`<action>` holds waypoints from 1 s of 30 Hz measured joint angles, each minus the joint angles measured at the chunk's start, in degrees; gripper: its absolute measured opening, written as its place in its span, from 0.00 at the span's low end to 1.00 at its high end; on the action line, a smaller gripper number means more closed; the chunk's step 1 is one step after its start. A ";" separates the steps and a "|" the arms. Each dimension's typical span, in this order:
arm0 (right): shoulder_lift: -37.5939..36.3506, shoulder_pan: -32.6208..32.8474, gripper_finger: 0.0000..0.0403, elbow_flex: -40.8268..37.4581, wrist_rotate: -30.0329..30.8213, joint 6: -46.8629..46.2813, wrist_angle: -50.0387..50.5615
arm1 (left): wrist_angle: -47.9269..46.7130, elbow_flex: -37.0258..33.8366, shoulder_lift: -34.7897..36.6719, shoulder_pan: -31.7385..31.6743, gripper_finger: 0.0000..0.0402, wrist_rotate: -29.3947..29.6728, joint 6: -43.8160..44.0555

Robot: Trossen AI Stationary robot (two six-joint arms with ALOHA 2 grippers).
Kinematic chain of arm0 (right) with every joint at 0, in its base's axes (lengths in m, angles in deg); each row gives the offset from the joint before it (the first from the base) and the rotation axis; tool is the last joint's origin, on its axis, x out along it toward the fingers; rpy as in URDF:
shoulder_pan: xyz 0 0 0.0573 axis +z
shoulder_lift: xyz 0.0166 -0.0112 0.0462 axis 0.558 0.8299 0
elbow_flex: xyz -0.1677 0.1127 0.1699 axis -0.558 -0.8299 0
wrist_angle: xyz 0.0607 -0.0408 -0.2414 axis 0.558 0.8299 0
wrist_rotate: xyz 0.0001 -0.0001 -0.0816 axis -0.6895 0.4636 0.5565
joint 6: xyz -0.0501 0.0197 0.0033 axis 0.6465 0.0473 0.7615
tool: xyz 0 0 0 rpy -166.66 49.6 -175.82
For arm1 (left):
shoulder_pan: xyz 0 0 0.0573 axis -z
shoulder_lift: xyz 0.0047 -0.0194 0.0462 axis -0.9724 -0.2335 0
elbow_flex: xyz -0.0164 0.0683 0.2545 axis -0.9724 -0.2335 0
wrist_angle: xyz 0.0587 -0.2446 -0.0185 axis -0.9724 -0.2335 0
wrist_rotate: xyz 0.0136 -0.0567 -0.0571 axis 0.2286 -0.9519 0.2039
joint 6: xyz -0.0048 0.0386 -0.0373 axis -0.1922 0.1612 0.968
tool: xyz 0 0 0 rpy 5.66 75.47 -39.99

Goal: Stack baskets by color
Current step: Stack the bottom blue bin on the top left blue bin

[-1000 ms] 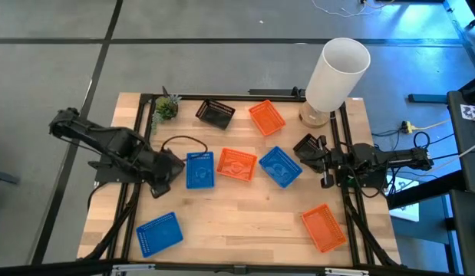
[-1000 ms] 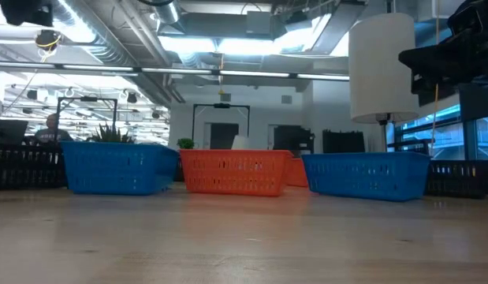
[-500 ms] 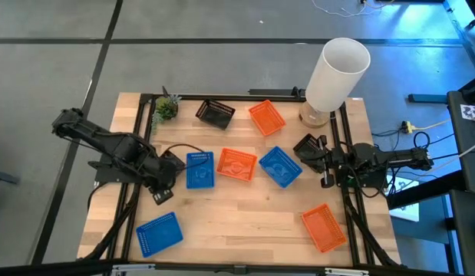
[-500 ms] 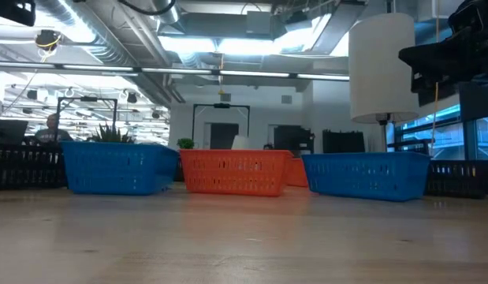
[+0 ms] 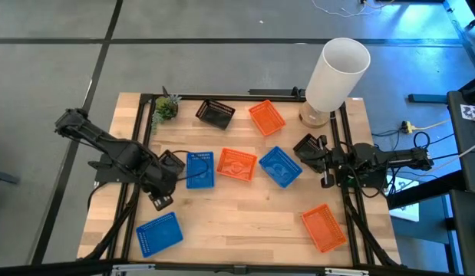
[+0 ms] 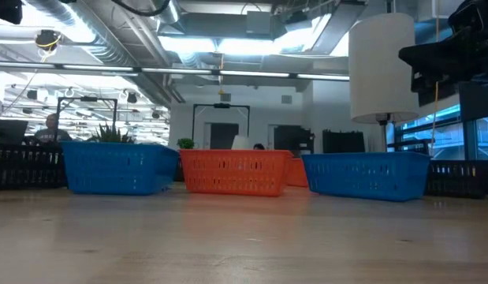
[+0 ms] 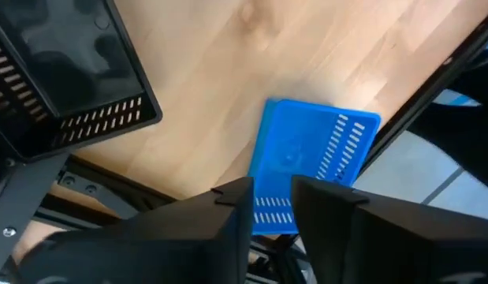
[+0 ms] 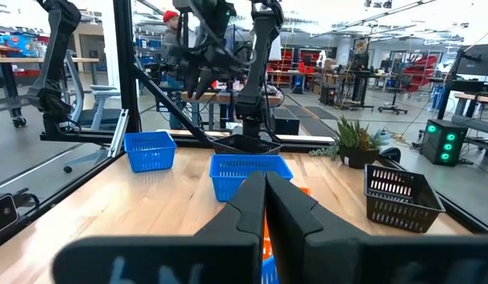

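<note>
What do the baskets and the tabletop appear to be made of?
The blue basket and orange basket look like moulded plastic: saturated uniform colour, slotted mesh walls, slight sheen. The tabletop looks like light wood, matte, with visible plank grain; possibly laminate.

Five baskets sit in a row across the table's [image 5: 245, 222] middle – two [image 5: 199, 169] at left, one [image 5: 237, 165] between, two [image 5: 280, 166] at right. Behind them lie two more [image 5: 216, 113] [image 5: 266, 117], side by side, with a plant [image 5: 166, 107] to their left and a cylinder [image 5: 336, 74] to their right. Two others – one [image 5: 159, 233] front left, one [image 5: 324, 227] front right – lie well apart.
</note>
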 joint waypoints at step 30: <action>0.00 0.01 0.04 0.00 0.00 0.02 -0.29 | 7.13 0.00 -23.48 22.73 0.24 23.41 0.93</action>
